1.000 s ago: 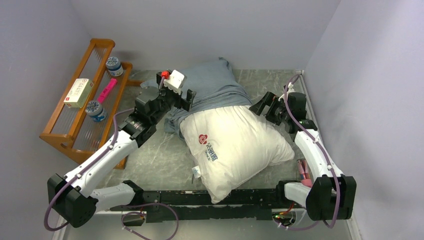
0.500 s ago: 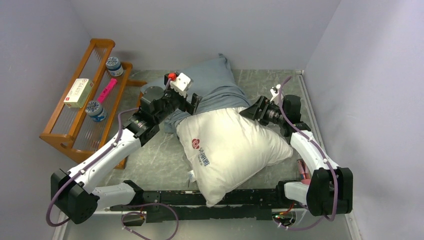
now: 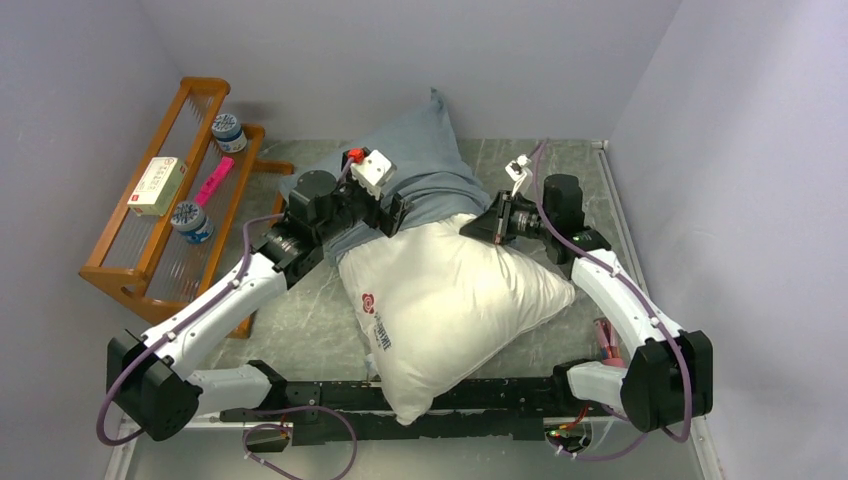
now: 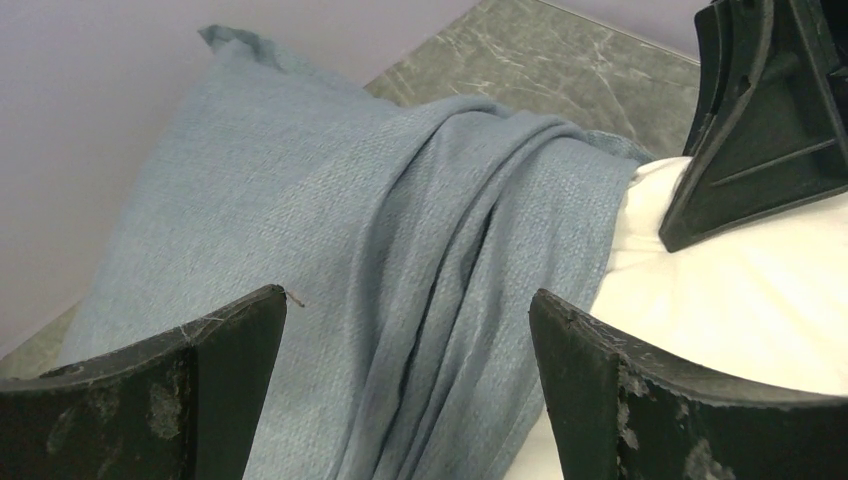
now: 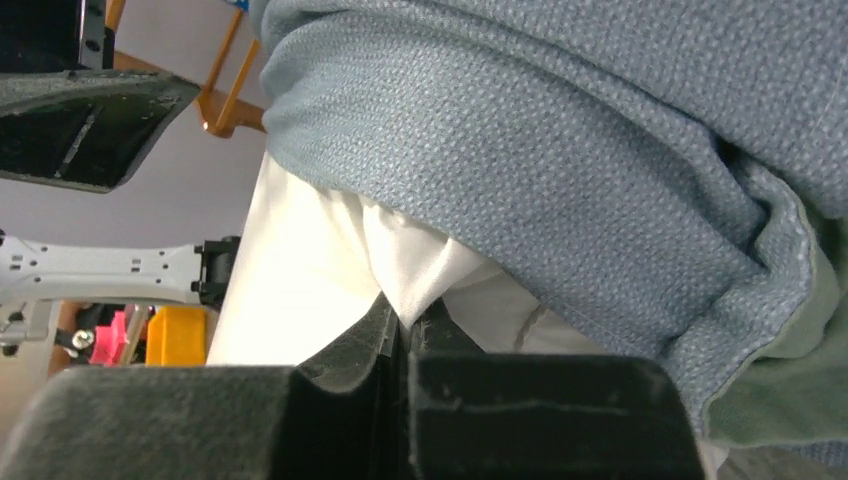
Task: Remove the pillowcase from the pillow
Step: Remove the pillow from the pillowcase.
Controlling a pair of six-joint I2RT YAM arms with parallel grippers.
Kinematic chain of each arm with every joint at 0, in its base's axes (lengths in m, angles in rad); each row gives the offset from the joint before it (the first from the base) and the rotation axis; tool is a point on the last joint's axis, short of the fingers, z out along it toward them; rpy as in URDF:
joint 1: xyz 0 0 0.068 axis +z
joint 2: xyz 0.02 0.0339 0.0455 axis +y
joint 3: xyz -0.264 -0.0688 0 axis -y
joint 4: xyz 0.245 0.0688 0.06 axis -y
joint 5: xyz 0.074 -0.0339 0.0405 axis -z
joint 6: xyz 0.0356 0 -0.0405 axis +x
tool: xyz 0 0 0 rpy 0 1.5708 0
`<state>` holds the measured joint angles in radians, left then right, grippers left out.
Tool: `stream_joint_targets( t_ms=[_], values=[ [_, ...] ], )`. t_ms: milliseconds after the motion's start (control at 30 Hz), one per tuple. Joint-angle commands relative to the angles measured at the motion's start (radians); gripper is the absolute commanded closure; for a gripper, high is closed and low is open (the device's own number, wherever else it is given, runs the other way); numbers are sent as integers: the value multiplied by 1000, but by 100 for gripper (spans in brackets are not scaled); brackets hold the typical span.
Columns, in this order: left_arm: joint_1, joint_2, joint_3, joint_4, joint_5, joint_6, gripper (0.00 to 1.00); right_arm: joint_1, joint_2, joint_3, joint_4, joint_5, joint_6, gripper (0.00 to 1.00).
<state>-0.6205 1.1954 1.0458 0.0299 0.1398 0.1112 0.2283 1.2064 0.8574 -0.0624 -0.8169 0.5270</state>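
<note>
The white pillow (image 3: 450, 300) lies mid-table, its far end still inside the grey-blue pillowcase (image 3: 425, 160), whose corner stands up at the back. My right gripper (image 3: 472, 228) is at the pillow's far right edge, shut on a pinch of white pillow (image 5: 300, 270) fabric just under the pillowcase (image 5: 560, 130) hem. The right gripper (image 5: 405, 318) shows no gap between its jaws. My left gripper (image 3: 392, 212) hovers open over the bunched pillowcase (image 4: 400, 230) folds beside the pillow (image 4: 740, 290). The left gripper (image 4: 410, 305) holds nothing.
A wooden rack (image 3: 120, 270) stands at the left with two jars, a box (image 3: 158, 185) and a pink item. Walls close in at the back and right. A pink object (image 3: 606, 340) lies by the right arm's base.
The right gripper moved left and closed on the pillow's edge. The pillow swung left and the pillowcase corner rose. The left gripper moved right over the pillowcase folds, still open.
</note>
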Motion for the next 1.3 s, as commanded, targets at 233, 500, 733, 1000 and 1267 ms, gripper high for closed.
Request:
stream_joint_targets(
  t_ms=[233, 500, 733, 1000, 1267],
  values=[
    [-15, 80, 209, -137, 92, -11, 4, 123, 11, 220, -207, 4, -236, 100],
    [-15, 184, 398, -329, 99, 43, 4, 187, 20, 305, -287, 60, -306, 100],
    [-15, 260, 530, -496, 188, 145, 4, 237, 16, 364, -349, 114, -347, 100],
    [-14, 294, 537, -523, 298, 176, 4, 297, 9, 401, -371, 147, -373, 100],
    [-14, 371, 558, -521, 239, 157, 12, 340, -1, 419, -391, 179, -389, 100]
  ],
)
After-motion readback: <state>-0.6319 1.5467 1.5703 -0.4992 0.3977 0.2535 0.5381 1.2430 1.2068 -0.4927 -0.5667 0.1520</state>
